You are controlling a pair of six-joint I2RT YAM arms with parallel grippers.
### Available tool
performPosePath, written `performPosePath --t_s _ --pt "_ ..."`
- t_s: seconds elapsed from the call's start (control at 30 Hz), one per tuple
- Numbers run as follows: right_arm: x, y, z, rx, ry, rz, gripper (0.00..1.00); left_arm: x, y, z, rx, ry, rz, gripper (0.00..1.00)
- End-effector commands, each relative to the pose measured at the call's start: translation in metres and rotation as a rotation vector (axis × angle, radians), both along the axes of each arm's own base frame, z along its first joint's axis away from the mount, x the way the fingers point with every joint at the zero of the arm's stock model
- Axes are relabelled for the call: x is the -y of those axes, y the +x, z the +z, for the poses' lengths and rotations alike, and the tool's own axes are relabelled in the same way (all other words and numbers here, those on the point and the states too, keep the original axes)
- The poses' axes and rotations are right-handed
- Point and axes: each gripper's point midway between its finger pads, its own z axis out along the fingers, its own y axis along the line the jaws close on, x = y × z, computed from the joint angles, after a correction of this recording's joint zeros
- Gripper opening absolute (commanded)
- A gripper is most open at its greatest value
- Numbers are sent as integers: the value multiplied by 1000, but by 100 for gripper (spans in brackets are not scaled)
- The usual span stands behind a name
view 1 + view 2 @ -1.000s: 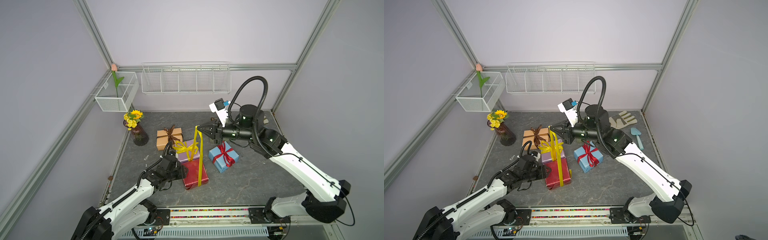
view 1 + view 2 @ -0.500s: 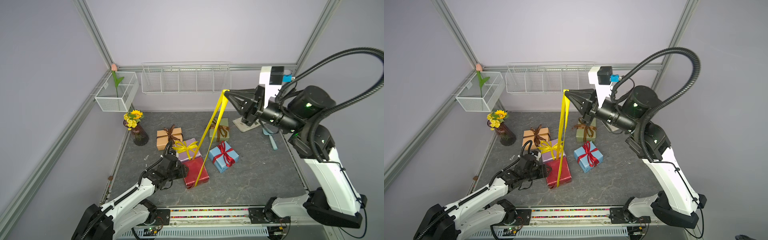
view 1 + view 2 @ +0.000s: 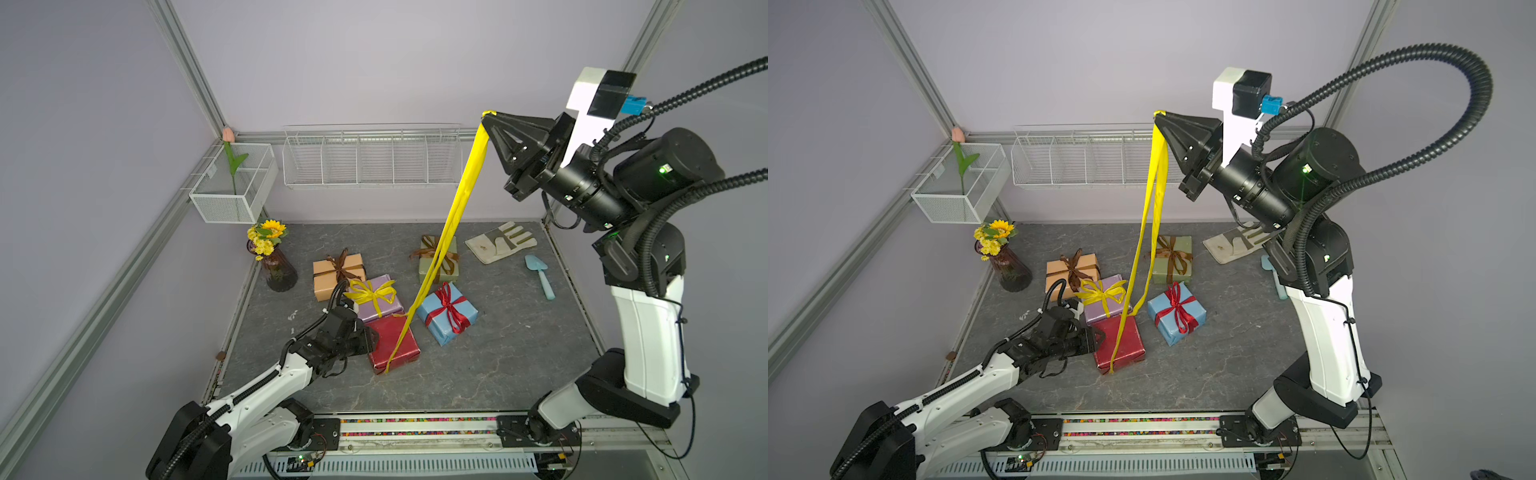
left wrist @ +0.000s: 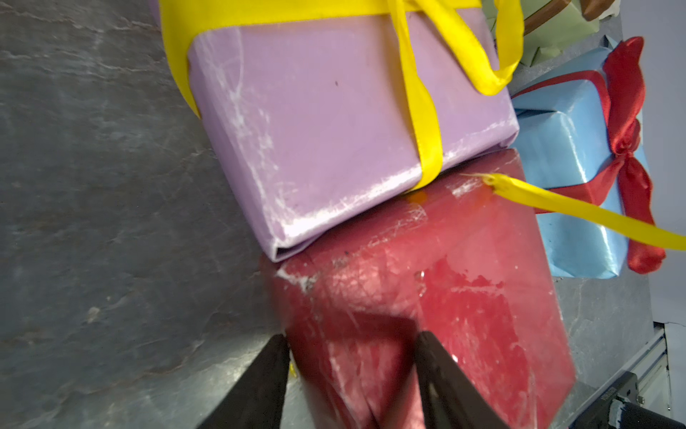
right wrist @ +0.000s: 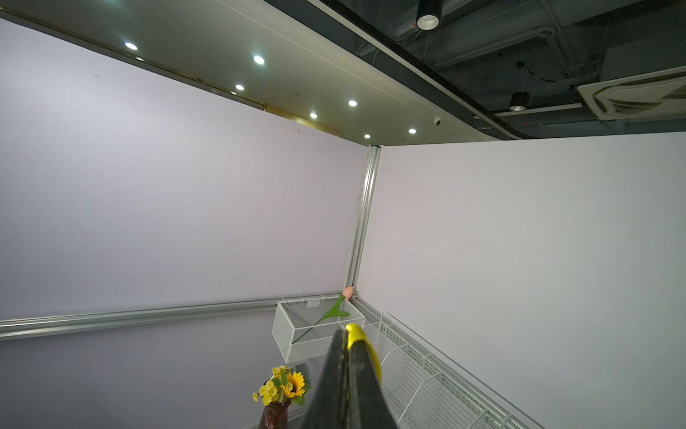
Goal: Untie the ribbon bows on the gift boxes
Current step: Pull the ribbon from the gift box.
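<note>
The main risk, judging from how things lie, is that the yellow ribbon (image 3: 457, 199) is not free of the red box (image 3: 409, 353). One strand runs down across the box top to its near edge, and whether it passes underneath cannot be seen. A higher pull could then tip or drag the box into the blue box (image 3: 436, 322) just to its right, or out of the left hand's hold. The other strand ends in a frayed tip resting at the red box's far edge, beside the lilac box (image 4: 334, 122). There it could catch on that box's own yellow bow. The hanging strands also cross in front of the green box (image 3: 1183, 272) with its brown bow, so a sideways swing might snag there. The right hand (image 3: 485, 114) is raised high over the far right of the table (image 3: 498, 353). It is closed tight, pinching the ribbon at its fold. The left hand (image 4: 350, 340) sits low at the near left, about half open. Its fingers straddle the red box's left end and press it from either side, bracing it on the table.
</note>
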Motion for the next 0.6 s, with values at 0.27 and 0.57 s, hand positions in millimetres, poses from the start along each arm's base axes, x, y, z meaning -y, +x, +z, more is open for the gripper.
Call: performPosePath --t_s 0.27,0.57 --pt "91 -20 28 172 24 -431 6 -34 -21 -43 -130 196 33 56" --pt "136 -3 14 135 -16 -723 6 -43 -16 -31 -90 224 65 56"
